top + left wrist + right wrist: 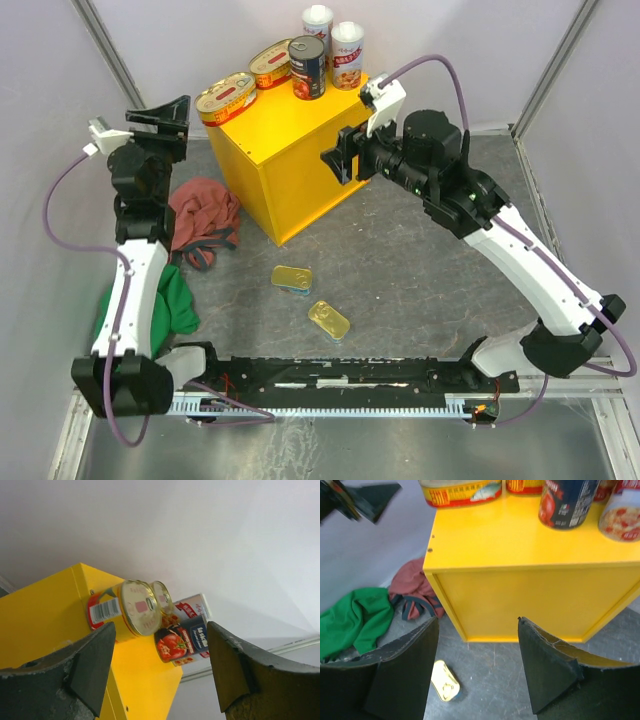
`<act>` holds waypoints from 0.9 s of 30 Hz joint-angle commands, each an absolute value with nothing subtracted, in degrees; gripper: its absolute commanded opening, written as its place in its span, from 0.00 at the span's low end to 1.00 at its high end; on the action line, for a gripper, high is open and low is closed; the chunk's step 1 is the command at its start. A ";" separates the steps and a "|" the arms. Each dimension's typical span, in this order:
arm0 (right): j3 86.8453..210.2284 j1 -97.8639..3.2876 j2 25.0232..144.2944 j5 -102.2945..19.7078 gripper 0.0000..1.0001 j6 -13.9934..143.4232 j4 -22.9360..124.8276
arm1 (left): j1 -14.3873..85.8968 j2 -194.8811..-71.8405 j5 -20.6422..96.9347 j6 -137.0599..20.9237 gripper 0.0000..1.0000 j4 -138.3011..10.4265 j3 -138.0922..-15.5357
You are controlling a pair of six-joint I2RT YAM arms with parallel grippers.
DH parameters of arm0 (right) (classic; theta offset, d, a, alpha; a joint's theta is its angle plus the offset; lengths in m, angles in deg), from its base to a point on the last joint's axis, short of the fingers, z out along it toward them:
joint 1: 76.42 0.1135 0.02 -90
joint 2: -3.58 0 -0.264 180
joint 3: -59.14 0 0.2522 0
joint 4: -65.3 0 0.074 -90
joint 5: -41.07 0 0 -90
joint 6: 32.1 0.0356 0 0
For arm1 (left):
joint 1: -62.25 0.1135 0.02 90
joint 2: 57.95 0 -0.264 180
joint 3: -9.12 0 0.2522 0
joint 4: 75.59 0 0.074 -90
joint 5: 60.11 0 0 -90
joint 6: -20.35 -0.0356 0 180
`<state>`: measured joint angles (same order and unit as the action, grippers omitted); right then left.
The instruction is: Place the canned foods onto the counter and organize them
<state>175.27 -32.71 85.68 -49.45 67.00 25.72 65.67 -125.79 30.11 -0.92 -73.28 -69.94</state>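
Right wrist: top edge crops the oval tin [460,492], dark can [567,502] and a white-topped cylinder [622,517] (lids out of frame). Left wrist: I see that cylinder mostly hidden behind the dark can. Top view: green cloth [180,300] half under the left arm [135,290].

The yellow table [290,140] is bare across its near half; five cans [307,67] crowd its far edge. On the floor [420,260] in front, two gold tins [292,278] lie with open stone around them, while red cloth [203,215] and green cloth [175,300] clutter the left side
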 commanded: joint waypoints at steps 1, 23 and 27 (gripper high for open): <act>170.13 -30.76 81.72 -51.80 0.72 65.59 24.53 | 65.70 -118.15 30.19 -6.14 0.80 -68.92 -68.34; 133.84 -16.79 71.94 -56.91 0.79 71.92 20.32 | 37.11 -100.51 18.30 -22.93 0.78 -55.82 -47.76; 129.41 -14.78 70.85 -56.65 0.83 72.94 20.30 | 36.22 -97.49 20.58 -23.60 0.78 -54.37 -44.11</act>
<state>131.88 -16.45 73.33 -55.50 71.16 19.58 36.95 -100.91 20.98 -19.65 -54.39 -46.03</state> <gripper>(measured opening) 0.818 0.783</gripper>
